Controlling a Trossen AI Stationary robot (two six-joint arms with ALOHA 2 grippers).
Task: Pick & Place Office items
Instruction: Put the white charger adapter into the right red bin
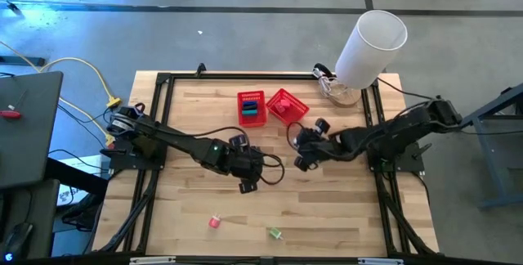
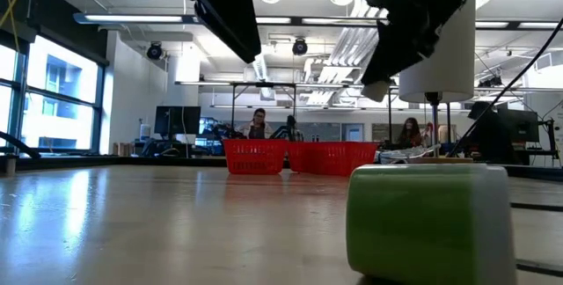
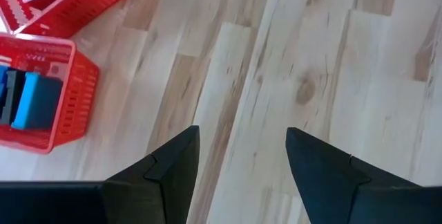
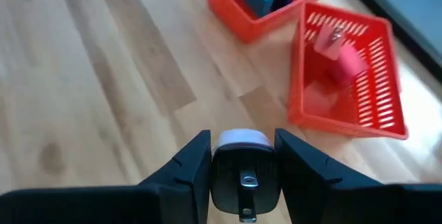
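My right gripper (image 4: 242,141) hangs above the table's middle (image 1: 297,149), shut on a small black item with a whitish top (image 4: 242,172). Ahead of it stand two red mesh baskets: one (image 4: 349,72) holds pink and red pieces, the other (image 1: 252,107) holds blue and teal ones. My left gripper (image 3: 242,134) is open over bare wood (image 1: 249,179), left of the right one. A pink item (image 1: 214,222) and a green item (image 1: 274,233) lie on the table near its front edge. My right gripper pinches the black item's two opposite sides (image 4: 215,172) between its two fingers. The whitish top points forward past the fingertips and a small metal piece (image 4: 245,182) shows on the face toward the camera. The fingers slant down toward the baskets, and the item is clear of the table.
A big white cylinder (image 1: 372,42) stands at the far right corner beside a clear object (image 1: 339,93). The green item (image 2: 431,219) fills the low view's foreground. A black frame (image 1: 163,78) runs around the wooden table. People sit in the room beyond.
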